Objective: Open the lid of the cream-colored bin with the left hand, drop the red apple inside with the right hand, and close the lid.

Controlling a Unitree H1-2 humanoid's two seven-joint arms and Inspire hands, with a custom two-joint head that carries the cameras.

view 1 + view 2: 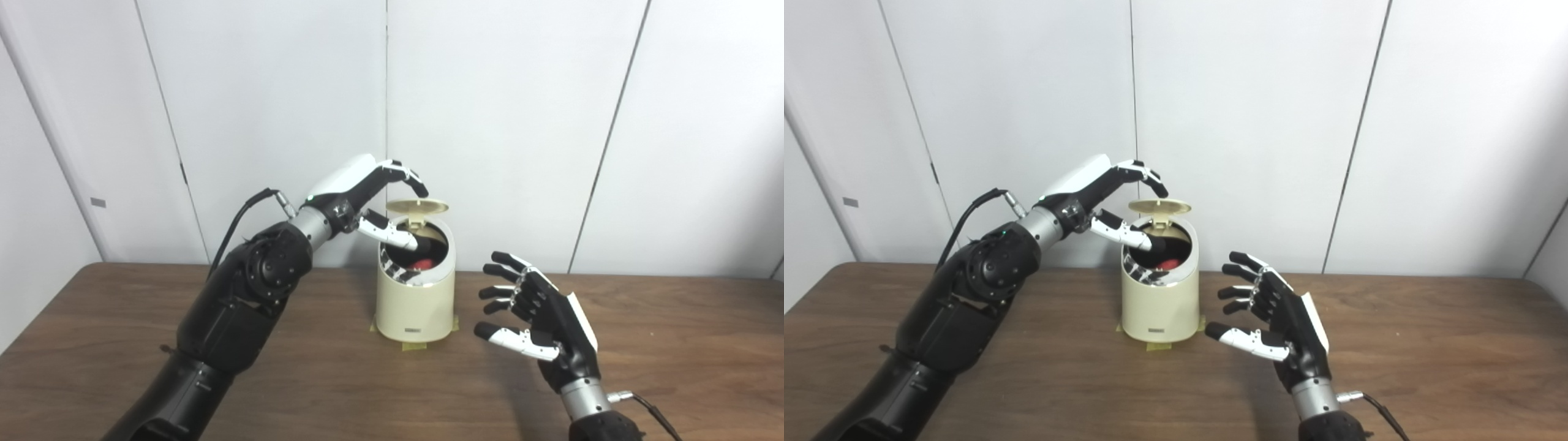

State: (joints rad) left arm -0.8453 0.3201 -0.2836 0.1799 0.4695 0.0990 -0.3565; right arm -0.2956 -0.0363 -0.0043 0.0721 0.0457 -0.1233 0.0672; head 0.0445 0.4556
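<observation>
A: Where is the red apple [422, 264]?

B: Inside the cream-colored bin [415, 306], which stands on the wooden table [674, 343] about center, with bits of tape [414, 346] under its base. Only a small patch of red shows through the dark opening.

A: And the lid [418, 207]?

B: Raised, tipped up at the 12 o'clock edge of the opening, nearly level. The left hand [367, 196] is at the bin's 10 o'clock side; its fingers [409, 176] curl down toward the lid's top, and its thumb [392, 233] reaches under the lid into the mouth of the bin. I cannot tell whether the fingertips actually touch the lid.

A: So is it pinching?

B: It brackets the lid above and below, but a firm pinch is not clear.

A: The right hand [539, 312]?

B: At the bin's 4 o'clock, just beside it, not touching. Its fingers are spread and it carries nothing, palm toward the bin.
</observation>
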